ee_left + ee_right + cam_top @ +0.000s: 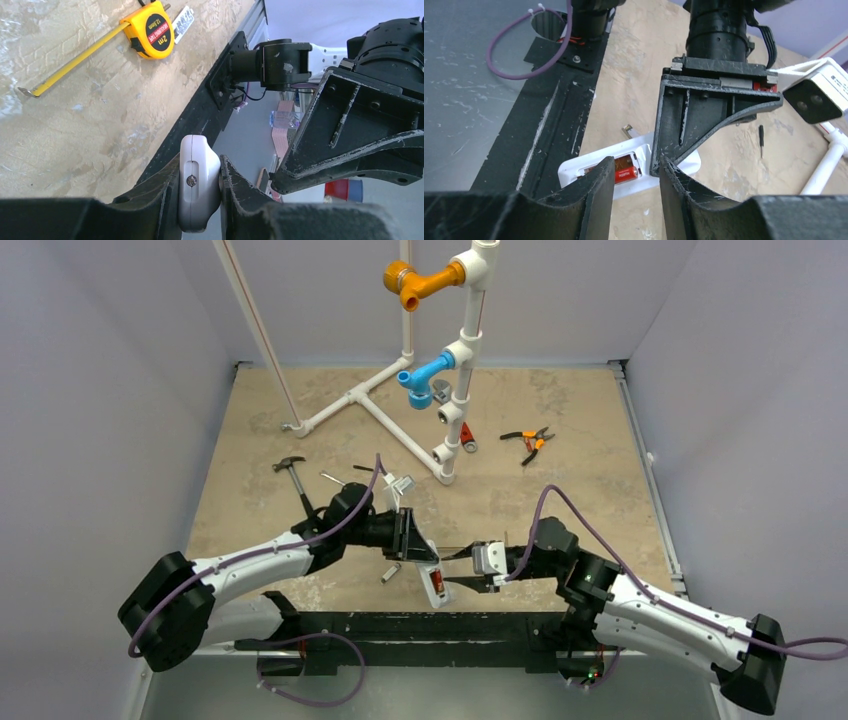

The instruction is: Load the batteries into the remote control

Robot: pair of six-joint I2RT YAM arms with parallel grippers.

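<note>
Left gripper clamped on remote control — right gripper apart, battery half hidden.

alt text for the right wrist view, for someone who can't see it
The right gripper, fingers open and empty, hovers just above a white remote whose open bay shows red batteries. The left gripper clamps the remote from the far side, over a tan table.

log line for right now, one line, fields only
left gripper: shut on remote | battery: red, in remote | right gripper: open, empty, close to remote
</note>
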